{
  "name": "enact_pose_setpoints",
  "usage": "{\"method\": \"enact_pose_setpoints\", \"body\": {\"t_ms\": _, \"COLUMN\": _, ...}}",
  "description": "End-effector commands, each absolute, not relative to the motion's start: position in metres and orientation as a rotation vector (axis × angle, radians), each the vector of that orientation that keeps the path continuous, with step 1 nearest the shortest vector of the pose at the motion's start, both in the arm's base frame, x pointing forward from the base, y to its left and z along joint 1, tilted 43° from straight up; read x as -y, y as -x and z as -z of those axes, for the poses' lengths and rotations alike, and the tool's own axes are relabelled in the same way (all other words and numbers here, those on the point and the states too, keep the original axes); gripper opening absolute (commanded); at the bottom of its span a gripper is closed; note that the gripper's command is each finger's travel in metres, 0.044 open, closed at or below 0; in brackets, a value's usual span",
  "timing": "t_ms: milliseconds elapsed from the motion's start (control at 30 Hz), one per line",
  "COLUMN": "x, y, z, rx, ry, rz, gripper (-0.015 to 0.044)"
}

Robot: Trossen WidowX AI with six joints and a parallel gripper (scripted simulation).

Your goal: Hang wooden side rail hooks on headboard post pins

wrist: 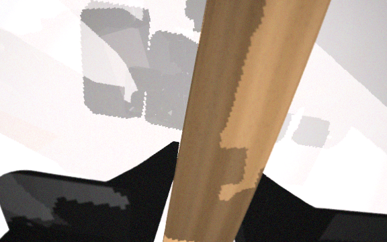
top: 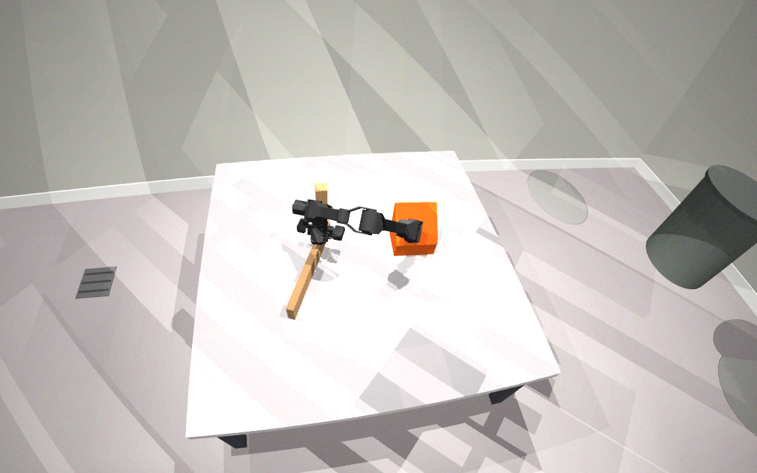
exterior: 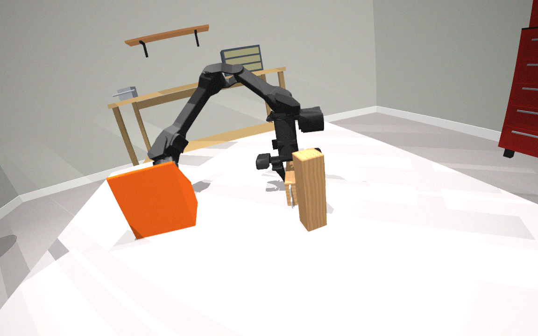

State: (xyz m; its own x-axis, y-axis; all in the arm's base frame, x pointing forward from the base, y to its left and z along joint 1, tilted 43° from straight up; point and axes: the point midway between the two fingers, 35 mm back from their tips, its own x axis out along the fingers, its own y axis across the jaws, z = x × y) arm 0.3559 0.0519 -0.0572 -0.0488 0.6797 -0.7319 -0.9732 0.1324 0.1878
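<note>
We find the black parallel-jaw gripper (top: pixel 317 240) (exterior: pixel 288 177) (wrist: pixel 218 168) closed on the long, light-brown wooden rail (top: pixel 303 285) (exterior: pixel 290 190) (wrist: pixel 244 101), near its steel-hooked end. We observe that end near the upright, rectangular wooden post (top: pixel 321 189) (exterior: pixel 310 190), on the white table (top: pixel 369 353) (exterior: pixel 262 283). Hook seating cannot be determined.

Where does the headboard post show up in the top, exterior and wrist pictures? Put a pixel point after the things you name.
Top: the headboard post (top: pixel 321 187) (exterior: pixel 312 192) is left of centre, just beyond the gripper (top: pixel 319 240) (wrist: pixel 218 161).
Exterior: right of centre, upright, in front of the rail (top: pixel 303 283) (exterior: pixel 290 177) (wrist: pixel 247 84).
Wrist: not in it.
Shared landmark: the rail, seen in all three.
</note>
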Motion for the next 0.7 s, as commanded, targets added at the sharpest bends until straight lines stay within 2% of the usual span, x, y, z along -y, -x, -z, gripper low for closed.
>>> {"method": "enact_pose_setpoints", "body": {"t_ms": 0, "x": -0.0553, "y": -0.3576, "z": 0.0542, "rx": -0.759, "ry": 0.520, "rz": -1.453, "gripper": 0.0000}}
{"method": "enact_pose_setpoints", "body": {"t_ms": 667, "x": -0.0576, "y": -0.3564, "z": 0.0518, "rx": -0.635, "ry": 0.653, "rz": -1.527, "gripper": 0.0000}}
